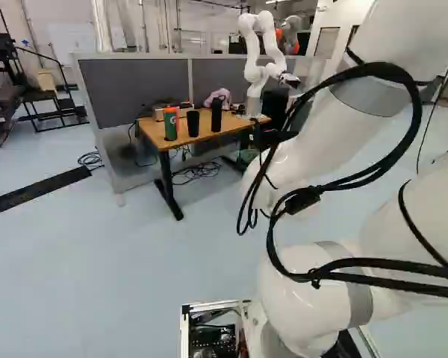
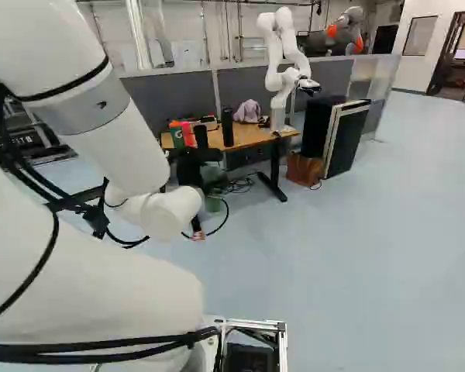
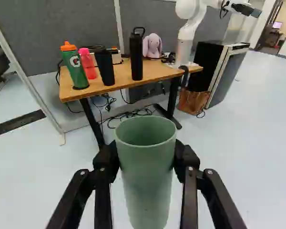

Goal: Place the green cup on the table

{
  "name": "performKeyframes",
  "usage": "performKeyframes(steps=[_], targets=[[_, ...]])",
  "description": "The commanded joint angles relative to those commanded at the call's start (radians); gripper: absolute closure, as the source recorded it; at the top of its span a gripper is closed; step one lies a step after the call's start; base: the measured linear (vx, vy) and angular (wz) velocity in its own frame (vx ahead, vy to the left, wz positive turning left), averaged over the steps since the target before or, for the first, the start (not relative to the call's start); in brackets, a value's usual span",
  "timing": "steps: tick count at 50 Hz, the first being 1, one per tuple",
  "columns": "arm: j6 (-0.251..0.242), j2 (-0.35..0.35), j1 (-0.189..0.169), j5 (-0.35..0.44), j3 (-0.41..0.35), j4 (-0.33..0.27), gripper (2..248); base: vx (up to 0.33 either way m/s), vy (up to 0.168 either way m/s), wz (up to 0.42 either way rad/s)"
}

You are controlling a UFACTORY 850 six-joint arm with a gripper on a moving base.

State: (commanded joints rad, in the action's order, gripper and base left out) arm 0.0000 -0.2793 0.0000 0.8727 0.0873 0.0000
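In the right base view my gripper point(image 2: 192, 170) stands in front of the table point(image 2: 253, 135), beyond the arm's wrist, with the pale green cup point(image 2: 215, 186) at it. The wrist view shows the gripper point(image 3: 147, 160) shut on the green cup point(image 3: 147, 183), one finger against each side of its upper part. The cup's round mouth and hollow inside show; its lower end is cut off. Ahead of the cup, apart from it, is the wooden table point(image 3: 159, 72), with floor between them in this view.
On the table are a green bottle with orange lid point(image 3: 76, 67), a pink bottle point(image 3: 88, 64), a black tumbler point(image 3: 105, 67), a tall black bottle point(image 3: 136, 56) and a plush toy point(image 3: 152, 46). Another robot point(image 3: 185, 40) stands at its far end. Grey partitions point(image 1: 153, 89) rise behind; cables point(image 3: 133, 113) lie underneath.
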Motion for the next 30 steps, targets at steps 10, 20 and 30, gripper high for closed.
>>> performKeyframes(steps=[10,20,30], targets=[[0.0,0.0,0.0,0.0,0.0,0.0,123,0.089,-0.013,-0.094],[0.0,0.0,0.0,0.0,0.0,0.0,123,0.25,0.004,-0.028],[0.0,0.0,0.0,0.0,0.0,0.0,123,0.295,-0.12,0.033]])
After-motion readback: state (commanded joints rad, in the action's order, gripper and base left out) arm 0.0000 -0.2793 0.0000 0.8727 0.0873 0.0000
